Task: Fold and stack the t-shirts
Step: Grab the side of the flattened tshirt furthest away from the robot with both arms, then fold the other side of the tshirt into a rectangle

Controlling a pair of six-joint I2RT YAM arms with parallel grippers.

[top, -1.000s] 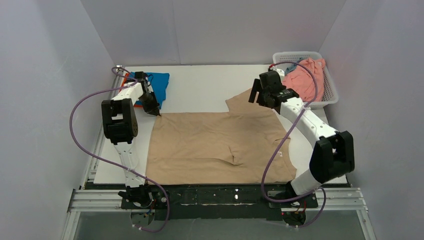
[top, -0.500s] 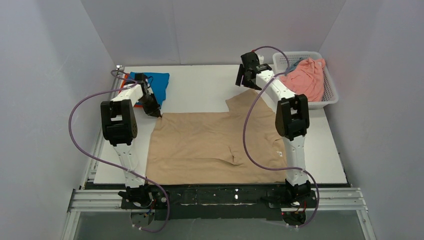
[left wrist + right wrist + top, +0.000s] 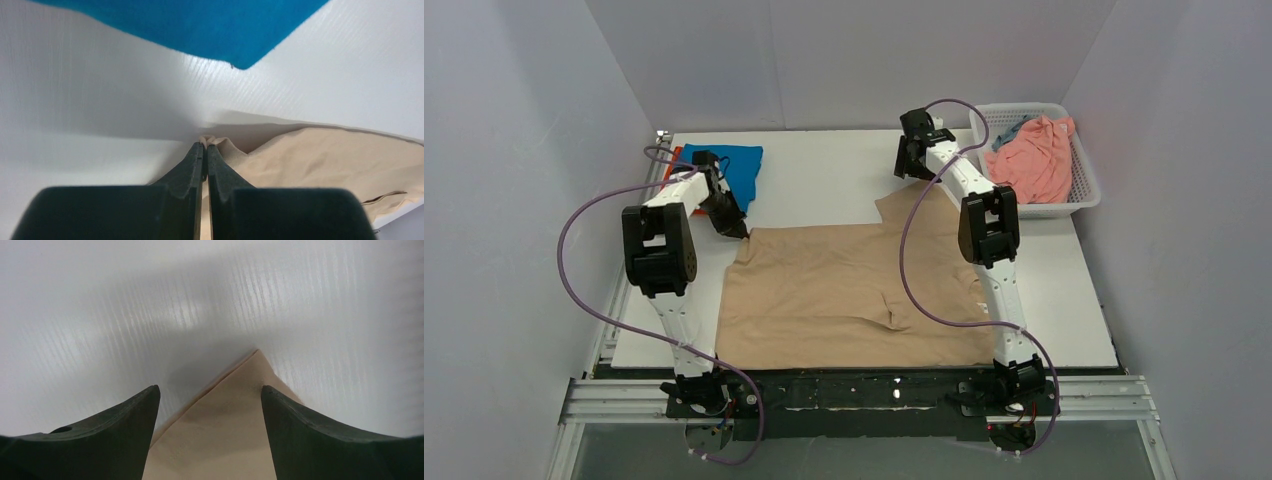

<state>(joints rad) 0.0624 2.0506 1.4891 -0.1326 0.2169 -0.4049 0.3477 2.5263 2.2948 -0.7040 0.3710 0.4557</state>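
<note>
Top external view: beige shirt (image 3: 854,290) spread flat on the table (image 3: 824,185), from middle to near edge. Left gripper (image 3: 205,146) clamped tight, pinching the beige shirt's far-left corner. Right gripper (image 3: 210,390) with fingers spread wide, straddling a sleeve tip, nothing gripped. Folded blue shirt (image 3: 736,165) over orange shirt (image 3: 673,154) at far-left corner. Pink shirt (image 3: 1034,160) and grey-blue shirt (image 3: 1014,128) heaped in basket (image 3: 1079,190) at far-right corner.

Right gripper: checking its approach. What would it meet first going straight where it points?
Likely the beige t-shirt, its pointed corner framed by the open right gripper; depth unclear, perhaps the table.
</note>
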